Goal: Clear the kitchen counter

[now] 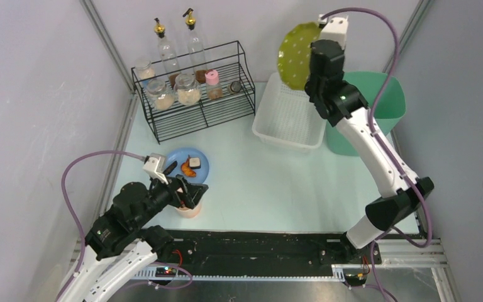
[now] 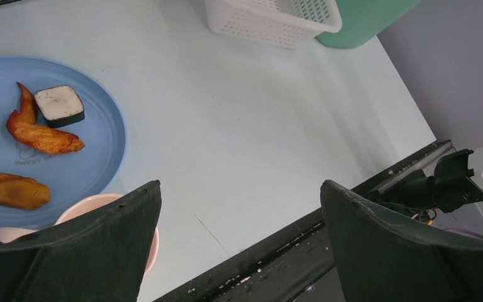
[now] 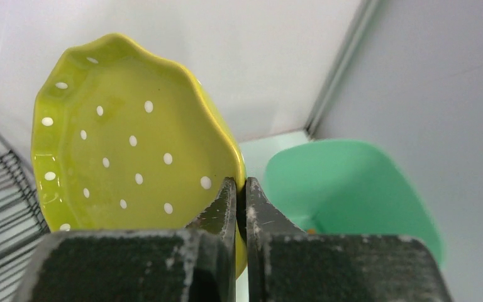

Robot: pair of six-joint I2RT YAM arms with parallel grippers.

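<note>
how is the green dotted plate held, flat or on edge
On edge: the right gripper pinches the green plate by its rim, face upright.

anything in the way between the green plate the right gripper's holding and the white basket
Nothing visible. The right gripper pinches the green plate by its rim, up in the air. In the top view the plate hangs over the far edge of the white basket, whose floor looks bare.

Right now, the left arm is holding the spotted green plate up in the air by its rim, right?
No: the right gripper holds the spotted green plate up in the air by its rim; the top external view shows it.
</note>
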